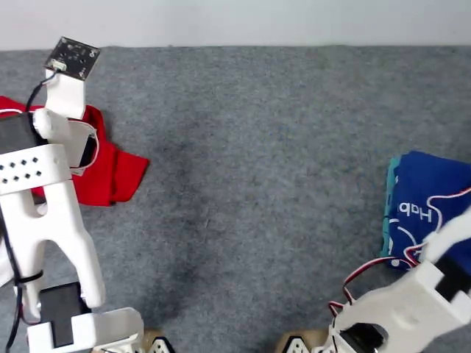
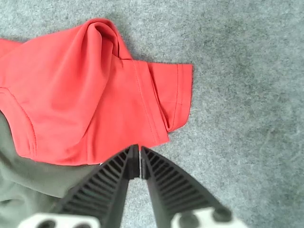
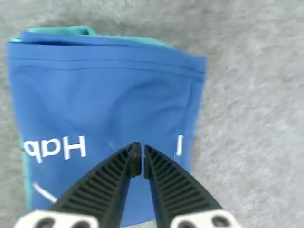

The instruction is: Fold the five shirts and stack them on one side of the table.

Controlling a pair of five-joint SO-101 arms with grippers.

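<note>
Two claws show, one on each arm, and both are drawn narrow with their ribbed black tips all but touching. The left claw (image 2: 139, 164) hangs at the hem of the red shirt (image 2: 85, 95), and the right claw (image 3: 138, 159) hangs over the blue shirt (image 3: 104, 104); whether either tip touches the cloth below cannot be told. Four shirts can be counted. On the left side of the table (image 1: 257, 147) the red shirt (image 1: 114, 176) lies rumpled with one short sleeve spread out flat, and it rests on an olive shirt (image 2: 28, 185) that runs off the frame's edge, so its shape is hard to make out. On the right side the blue shirt (image 1: 427, 191) lies folded into a neat rectangle with white lettering on top, and a teal shirt (image 3: 71, 31) sits beneath it, seen as a thin strip along two edges. From above, the left arm (image 1: 51, 213) covers much of the red shirt, with a small camera board (image 1: 72, 57) at its wrist. The right arm (image 1: 412, 301) and its red and white cables (image 1: 358, 282) cross the near corner of the blue shirt, which is also cut off by the frame. The table is covered in plain grey felt.
</note>
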